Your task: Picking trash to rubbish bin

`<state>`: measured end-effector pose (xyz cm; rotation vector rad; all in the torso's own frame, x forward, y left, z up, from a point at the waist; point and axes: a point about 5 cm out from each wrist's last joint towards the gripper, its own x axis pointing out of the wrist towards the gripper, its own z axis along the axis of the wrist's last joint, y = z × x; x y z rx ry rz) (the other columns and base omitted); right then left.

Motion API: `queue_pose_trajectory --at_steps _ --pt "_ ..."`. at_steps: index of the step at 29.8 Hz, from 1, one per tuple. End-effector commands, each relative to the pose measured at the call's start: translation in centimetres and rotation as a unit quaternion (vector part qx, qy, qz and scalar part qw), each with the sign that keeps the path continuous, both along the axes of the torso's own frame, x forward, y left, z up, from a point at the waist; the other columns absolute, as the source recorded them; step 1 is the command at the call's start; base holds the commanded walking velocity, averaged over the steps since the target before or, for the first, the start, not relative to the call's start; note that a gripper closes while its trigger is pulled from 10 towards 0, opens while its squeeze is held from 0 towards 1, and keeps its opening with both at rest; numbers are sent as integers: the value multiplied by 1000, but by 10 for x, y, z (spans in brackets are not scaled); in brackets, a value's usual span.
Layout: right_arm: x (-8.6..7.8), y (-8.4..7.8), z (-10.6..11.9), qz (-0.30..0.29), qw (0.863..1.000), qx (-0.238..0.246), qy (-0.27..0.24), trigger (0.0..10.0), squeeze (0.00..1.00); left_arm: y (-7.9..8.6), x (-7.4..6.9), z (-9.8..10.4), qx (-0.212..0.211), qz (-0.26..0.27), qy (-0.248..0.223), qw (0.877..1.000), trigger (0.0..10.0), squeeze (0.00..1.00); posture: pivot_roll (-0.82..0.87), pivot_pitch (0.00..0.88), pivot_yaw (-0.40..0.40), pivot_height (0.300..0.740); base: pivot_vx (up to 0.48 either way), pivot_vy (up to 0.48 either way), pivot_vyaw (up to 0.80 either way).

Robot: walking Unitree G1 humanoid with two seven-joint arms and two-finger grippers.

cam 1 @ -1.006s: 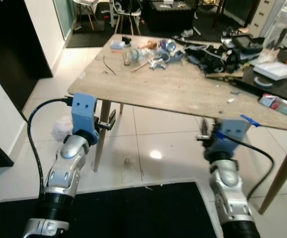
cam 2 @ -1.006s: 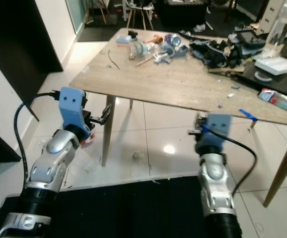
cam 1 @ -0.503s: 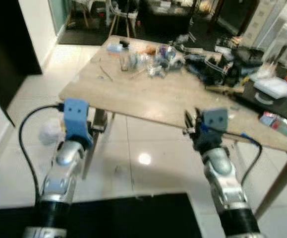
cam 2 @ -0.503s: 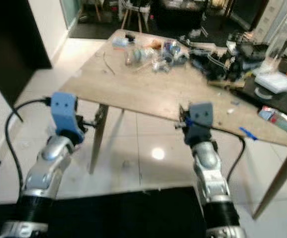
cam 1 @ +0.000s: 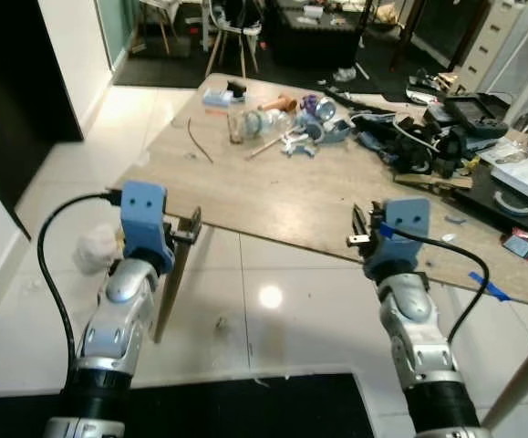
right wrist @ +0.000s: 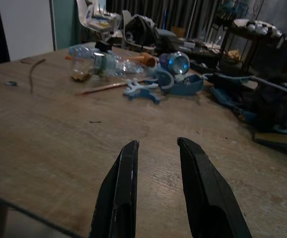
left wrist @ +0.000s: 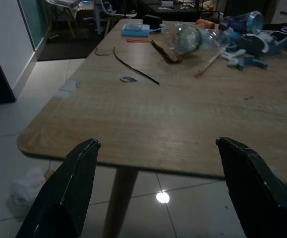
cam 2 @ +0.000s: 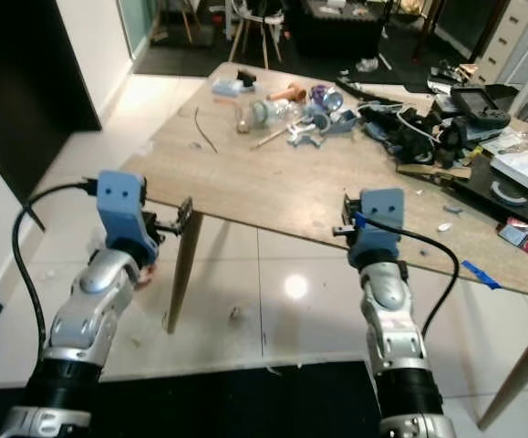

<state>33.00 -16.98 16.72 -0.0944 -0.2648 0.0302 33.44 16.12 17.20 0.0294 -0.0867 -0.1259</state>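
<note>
A clear plastic bottle (cam 1: 250, 123) lies on its side among clutter at the far side of the wooden table (cam 1: 273, 196), next to a crushed purple can (cam 1: 318, 108). The right wrist view looks across the tabletop at the bottle (right wrist: 91, 57) and the can (right wrist: 177, 63). A white crumpled wad (cam 1: 95, 246) lies on the floor left of the table leg. My left gripper (cam 1: 191, 226) is at the table's near left corner, open wide and holding nothing. At the near edge my right gripper (cam 1: 359, 228) is open with a narrow gap and nothing in it.
A table leg (cam 1: 174, 274) stands just right of my left arm. Black cables and gear (cam 1: 419, 146) crowd the table's right side. A dark mat (cam 1: 245, 406) covers the floor at my feet. Chairs (cam 1: 232, 18) stand beyond the table. Small debris (cam 1: 220, 321) dots the tiles.
The view has shifted and the table now looks closer. Both grippers have stayed above the level of the tabletop. Neither has taken hold of anything.
</note>
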Motion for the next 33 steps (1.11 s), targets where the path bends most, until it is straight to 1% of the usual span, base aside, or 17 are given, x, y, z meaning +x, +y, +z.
queue_pose_trajectory --at_steps 1,2,4,6,7,13,17,29,33 --pt "-3 -10 -5 -22 1000 4 12 10000 0 -4 0 0 7 -10 5 1000 10000 0 -6 122 -15 740 345 0 0" --pt "-3 -10 -5 -22 1000 4 12 10000 0 -4 0 0 7 -10 5 1000 10000 0 -6 122 -15 740 345 0 0" --pt "-3 -12 -10 -34 999 0 32 10000 0 -5 0 -1 8 -12 7 1000 10000 0 -8 124 -10 740 352 0 0" --pt "-3 -12 -10 -34 999 0 32 10000 0 -5 0 -1 8 -12 7 1000 10000 0 -8 124 -10 740 352 0 0" --pt "-3 -14 -14 -43 998 -3 43 10000 0 -6 -1 -1 8 -14 7 1000 10000 0 -7 125 -9 740 349 0 0" --pt "-9 -11 -20 -49 998 -7 47 10000 0 -10 -1 0 8 -24 7 1000 10000 0 -7 130 -3 740 351 0 0" --pt "-12 -10 -22 -56 997 0 54 10000 0 -11 -3 -3 23 -33 12 999 10000 0 -6 133 1 740 349 0 0" --pt "-16 -15 -23 -71 996 0 55 10000 0 -10 -1 0 21 -33 9 999 10000 0 -9 136 7 740 351 0 0" --pt "-16 -14 -23 -72 996 0 57 10000 0 -9 0 1 22 -34 7 999 10000 0 -9 134 13 740 352 0 0"
